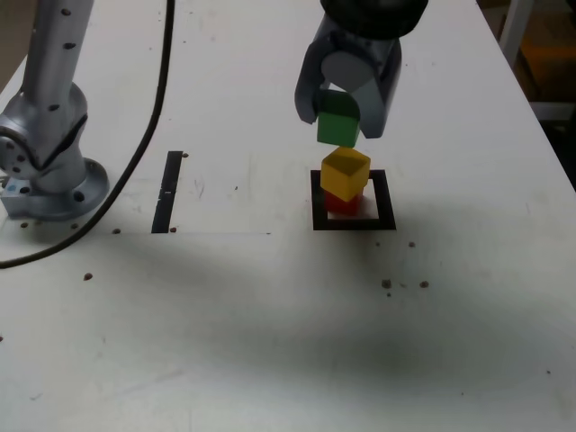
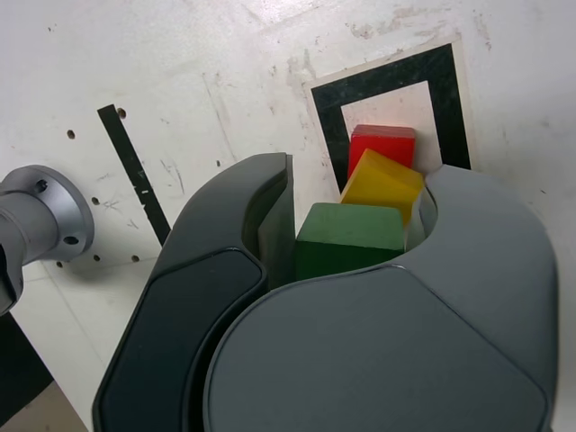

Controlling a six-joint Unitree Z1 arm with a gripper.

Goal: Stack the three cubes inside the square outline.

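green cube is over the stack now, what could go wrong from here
1. The yellow cube sits twisted on the red cube, so its top is skewed relative to the green cube; a release could leave an overhang and tip it.
2. The green cube reaches below the gripper jaws; lowering may nudge the yellow cube.
3. A bump could push the stack off the square outline.

The hand [image 2: 346, 238] grips the green cube [image 2: 349, 238] near the yellow cube [image 2: 382, 184] and red cube [image 2: 382, 146].
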